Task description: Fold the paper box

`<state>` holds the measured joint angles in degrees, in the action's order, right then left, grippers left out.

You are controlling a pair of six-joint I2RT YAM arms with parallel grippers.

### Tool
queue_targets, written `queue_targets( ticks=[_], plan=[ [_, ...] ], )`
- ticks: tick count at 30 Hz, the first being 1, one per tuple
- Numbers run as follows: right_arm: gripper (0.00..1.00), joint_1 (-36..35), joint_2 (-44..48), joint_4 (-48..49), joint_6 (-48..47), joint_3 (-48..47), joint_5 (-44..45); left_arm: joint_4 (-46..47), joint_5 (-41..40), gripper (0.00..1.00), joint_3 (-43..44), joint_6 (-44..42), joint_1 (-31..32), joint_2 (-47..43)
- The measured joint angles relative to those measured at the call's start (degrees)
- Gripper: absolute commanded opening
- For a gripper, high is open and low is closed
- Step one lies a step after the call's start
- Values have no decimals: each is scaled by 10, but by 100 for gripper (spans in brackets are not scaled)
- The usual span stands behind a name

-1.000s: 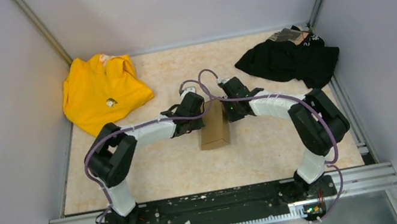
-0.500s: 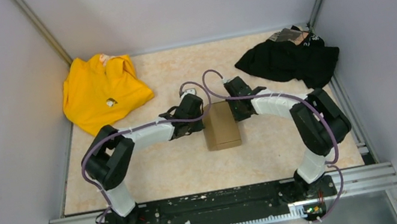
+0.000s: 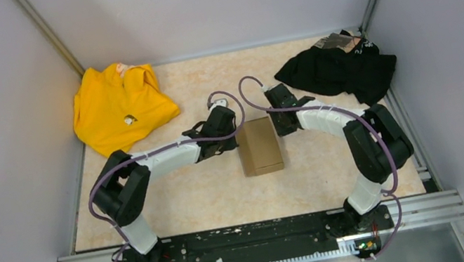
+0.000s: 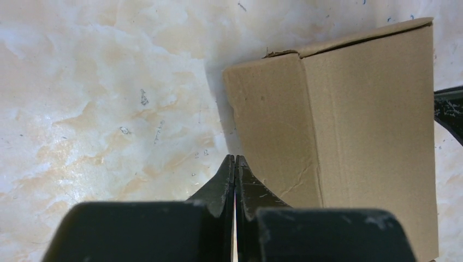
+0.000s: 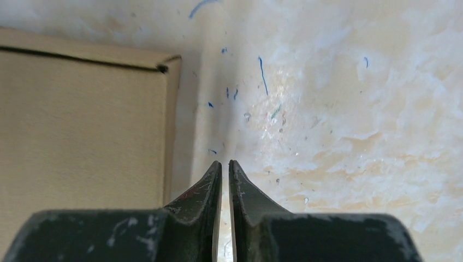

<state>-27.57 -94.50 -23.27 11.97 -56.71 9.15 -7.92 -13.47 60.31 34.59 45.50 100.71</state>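
Observation:
The paper box (image 3: 259, 145) is a plain brown carton lying flat on the table's middle. It fills the right of the left wrist view (image 4: 349, 131) and the left of the right wrist view (image 5: 82, 125). My left gripper (image 3: 226, 147) is shut and empty just left of the box; its fingertips (image 4: 235, 158) sit at the box's edge. My right gripper (image 3: 280, 130) is shut and empty beside the box's far right corner (image 5: 225, 162), apart from it.
A yellow garment (image 3: 118, 107) lies at the back left and a black garment (image 3: 340, 69) at the back right. Grey walls close in the marbled table (image 3: 197, 194) on three sides. The arm bases stand on the black rail (image 3: 254, 237) at the near edge.
The box went from standing on edge between the grippers to lying flat with its broad face up. The right gripper drew back from it, toward the far right.

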Motion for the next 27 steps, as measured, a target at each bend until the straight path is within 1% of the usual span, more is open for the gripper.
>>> queue_targets(
  ticks=[5, 9, 13, 20, 27],
  plan=[
    [10, 0, -6, 10, -14, -31, -14, 0, 0, 0, 24, -3, 0, 15],
    [9, 0, -38, 22, -15, -51, -54, 11, 11, 0, 48, -4, 0, 54],
    [8, 1, -70, 29, -9, -51, -82, 19, 25, 0, 51, 4, 0, 80],
    [7, 1, -75, 42, 2, -48, -101, 29, 31, 0, 43, 14, -1, 78],
    [6, -12, -77, 37, -1, -50, -86, 67, 40, 0, 9, 19, -1, 61]
  ],
)
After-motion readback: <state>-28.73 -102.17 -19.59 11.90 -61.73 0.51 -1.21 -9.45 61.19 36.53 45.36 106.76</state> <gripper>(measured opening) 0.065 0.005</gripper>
